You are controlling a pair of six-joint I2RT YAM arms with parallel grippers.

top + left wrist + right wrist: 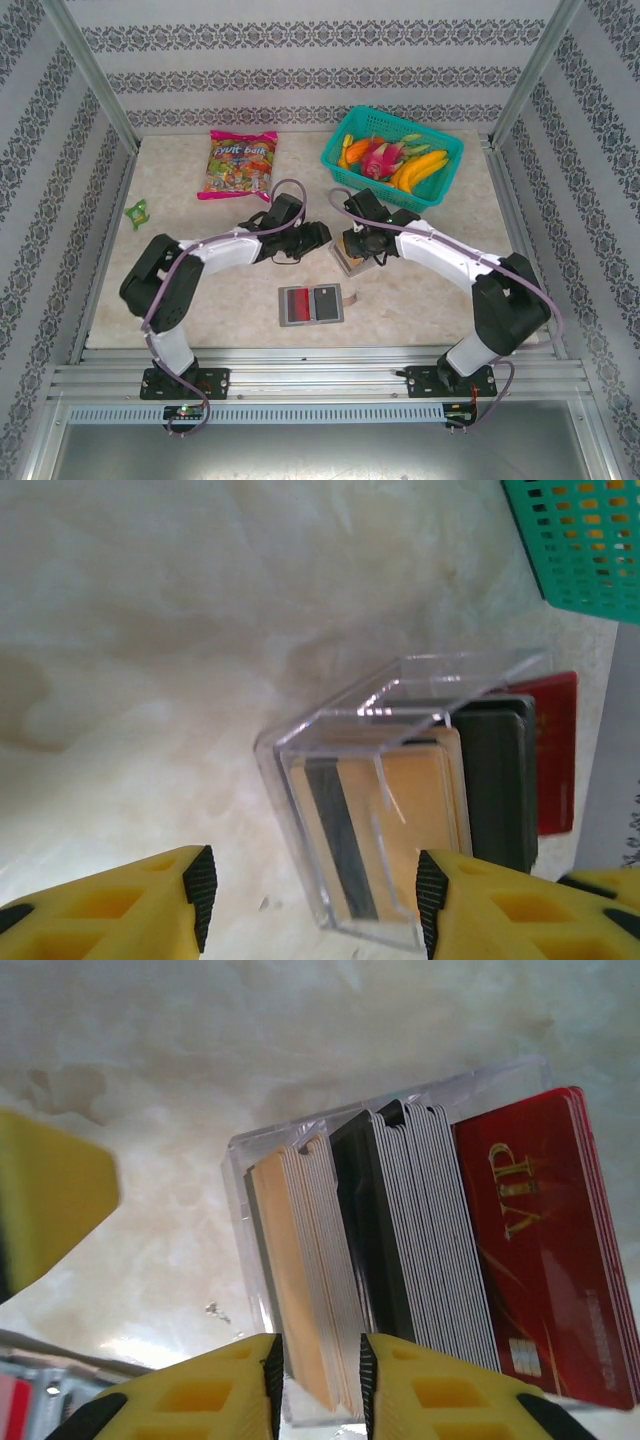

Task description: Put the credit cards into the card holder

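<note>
Reaching over the middle of a pale marbled table (200,290), my two arms meet tip to tip above a small clear plastic box (300,750). The credit cards (420,1250) stand on edge inside that box, packed in groups: tan ones at one side, then black, then white or grey, then red ones with gold letters reading VIP. My left claw (315,890) is spread wide, and its black-tipped yellow fingers (140,905) hang just off the near end of the box, touching nothing that I can see. My right claw (317,1380) is drawn narrow, with the edges of the tan cards showing in the slim gap between its tips; I cannot tell whether they press on the cards. The card holder (312,305) lies flat and opened on the table. It is nearer to my bases than the box and apart from it, and it shows a red half and a dark grey half side by side. At the far side of the table sit a teal basket (447,172) of bright fruit and a colourful bag of sweets (240,165).
</note>
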